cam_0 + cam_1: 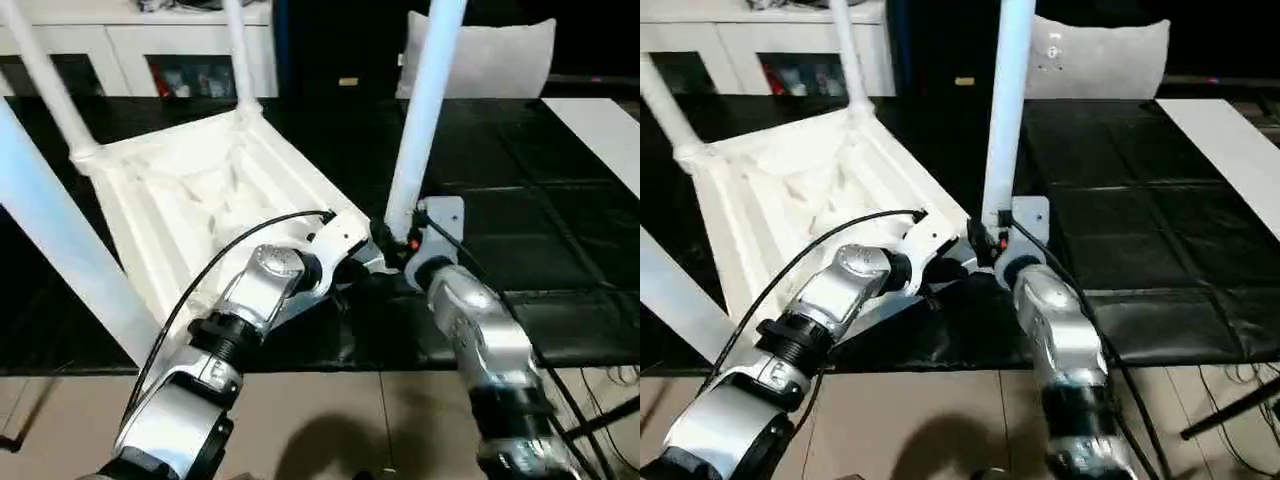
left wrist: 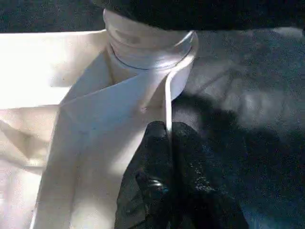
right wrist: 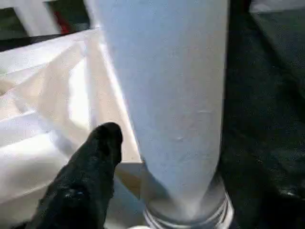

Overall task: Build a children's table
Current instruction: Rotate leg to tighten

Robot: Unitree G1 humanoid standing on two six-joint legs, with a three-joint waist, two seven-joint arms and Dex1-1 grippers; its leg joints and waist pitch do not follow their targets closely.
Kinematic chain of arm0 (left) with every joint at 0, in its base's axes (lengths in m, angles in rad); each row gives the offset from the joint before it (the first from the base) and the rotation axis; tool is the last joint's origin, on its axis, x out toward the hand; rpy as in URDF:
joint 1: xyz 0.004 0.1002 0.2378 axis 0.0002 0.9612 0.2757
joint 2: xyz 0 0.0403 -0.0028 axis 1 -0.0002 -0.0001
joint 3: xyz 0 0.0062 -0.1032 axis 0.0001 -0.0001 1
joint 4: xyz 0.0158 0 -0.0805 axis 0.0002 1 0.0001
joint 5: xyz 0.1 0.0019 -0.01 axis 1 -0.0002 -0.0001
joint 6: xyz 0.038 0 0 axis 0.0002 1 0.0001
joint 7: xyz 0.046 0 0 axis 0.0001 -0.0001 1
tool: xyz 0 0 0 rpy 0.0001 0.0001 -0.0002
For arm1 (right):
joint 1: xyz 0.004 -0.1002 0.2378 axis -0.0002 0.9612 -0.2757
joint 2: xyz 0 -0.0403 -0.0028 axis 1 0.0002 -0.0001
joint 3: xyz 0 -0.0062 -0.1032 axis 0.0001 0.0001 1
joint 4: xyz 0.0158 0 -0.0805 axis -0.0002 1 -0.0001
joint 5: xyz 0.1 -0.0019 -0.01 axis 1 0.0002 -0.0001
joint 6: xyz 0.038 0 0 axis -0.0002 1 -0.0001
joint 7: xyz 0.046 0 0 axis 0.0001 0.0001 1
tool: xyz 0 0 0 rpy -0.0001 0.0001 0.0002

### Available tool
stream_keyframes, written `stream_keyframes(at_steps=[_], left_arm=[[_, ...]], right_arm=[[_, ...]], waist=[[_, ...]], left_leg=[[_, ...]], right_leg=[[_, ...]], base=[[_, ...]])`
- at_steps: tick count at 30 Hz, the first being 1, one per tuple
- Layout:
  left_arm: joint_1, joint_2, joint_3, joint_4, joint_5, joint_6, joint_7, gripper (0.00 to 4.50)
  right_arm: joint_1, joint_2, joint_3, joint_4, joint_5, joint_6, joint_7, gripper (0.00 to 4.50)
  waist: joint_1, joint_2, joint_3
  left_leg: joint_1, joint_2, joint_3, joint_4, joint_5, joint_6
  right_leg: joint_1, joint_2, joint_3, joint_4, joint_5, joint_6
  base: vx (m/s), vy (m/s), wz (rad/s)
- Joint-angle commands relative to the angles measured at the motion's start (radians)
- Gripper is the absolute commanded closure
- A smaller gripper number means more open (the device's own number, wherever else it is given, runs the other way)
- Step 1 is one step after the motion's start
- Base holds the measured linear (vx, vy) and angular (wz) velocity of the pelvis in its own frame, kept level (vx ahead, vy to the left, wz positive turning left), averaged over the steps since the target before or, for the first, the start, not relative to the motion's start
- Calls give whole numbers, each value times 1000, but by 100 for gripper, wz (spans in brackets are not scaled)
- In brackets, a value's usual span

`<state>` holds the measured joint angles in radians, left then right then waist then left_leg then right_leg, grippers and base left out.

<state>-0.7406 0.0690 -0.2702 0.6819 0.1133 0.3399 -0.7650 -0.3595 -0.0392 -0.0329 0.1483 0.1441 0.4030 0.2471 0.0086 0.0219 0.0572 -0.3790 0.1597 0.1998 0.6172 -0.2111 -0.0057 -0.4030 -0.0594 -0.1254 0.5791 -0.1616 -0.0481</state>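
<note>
The tabletop [image 1: 210,200] lies upside down on the black-covered table; left gripper [image 2: 164,131] pinches its rim. Right gripper [image 3: 102,143] beside the near-corner leg [image 1: 425,110] – grip unclear – keep the leg upright while seating it

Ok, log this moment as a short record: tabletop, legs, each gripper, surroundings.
tabletop: white tabletop lies upside down on the black mat, ribbed underside up
legs: three legs stand in the corner sockets, the near-right leg not yet seated
left gripper: left gripper shut on the tabletop's rim, beside the near-right socket
right gripper: right gripper at that leg's base, one black finger beside the leg; grip unclear
surroundings: white cabinet and grey-white cushion behind
</note>
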Motion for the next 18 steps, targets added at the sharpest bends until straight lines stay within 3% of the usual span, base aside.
stream_keyframes(at_steps=[1,4,6,10,14,15,18], left_arm=[[9,52,-11,-32,3,-85,-83,450],[14,73,-17,-29,3,-107,-115,450],[21,107,-30,-23,-1,-151,-185,450],[27,158,-69,-14,-14,-239,-310,450],[25,212,-117,-3,-19,-354,-468,450],[25,223,-127,-5,-21,-375,-506,450],[23,235,-133,-6,-31,-389,-568,450]], right_arm=[[79,-78,8,-116,52,8,134,77],[104,-115,-1,-144,72,8,188,58],[131,-182,-12,-167,94,8,280,41],[147,-297,-11,-167,113,-7,423,6],[127,-404,20,-141,143,-20,580,6],[120,-421,27,-132,147,-22,613,6],[97,-453,51,-101,144,-41,680,6]], waist=[[11,7,-73],[16,4,-70],[19,9,-68],[25,2,-67],[40,1,-71],[40,-4,-72],[57,1,-73]], left_leg=[[22,89,-48,-69,-108,101],[22,88,-48,-73,-139,84],[23,84,-48,-72,-159,70],[27,84,-47,-72,-169,66],[26,87,-47,-70,-131,85],[25,89,-46,-71,-127,86],[27,92,-42,-69,-105,87]], right_leg=[[69,-119,78,-71,-186,-170],[69,-118,77,-78,-244,-151],[70,-118,78,-84,-298,-134],[64,-117,78,-92,-348,-118],[65,-118,79,-81,-295,-125],[65,-117,79,-78,-282,-129],[62,-120,79,-70,-243,-156]], base=[[0,0,0],[0,0,0],[0,0,0],[0,0,0],[0,0,0],[0,0,0],[0,0,0]])
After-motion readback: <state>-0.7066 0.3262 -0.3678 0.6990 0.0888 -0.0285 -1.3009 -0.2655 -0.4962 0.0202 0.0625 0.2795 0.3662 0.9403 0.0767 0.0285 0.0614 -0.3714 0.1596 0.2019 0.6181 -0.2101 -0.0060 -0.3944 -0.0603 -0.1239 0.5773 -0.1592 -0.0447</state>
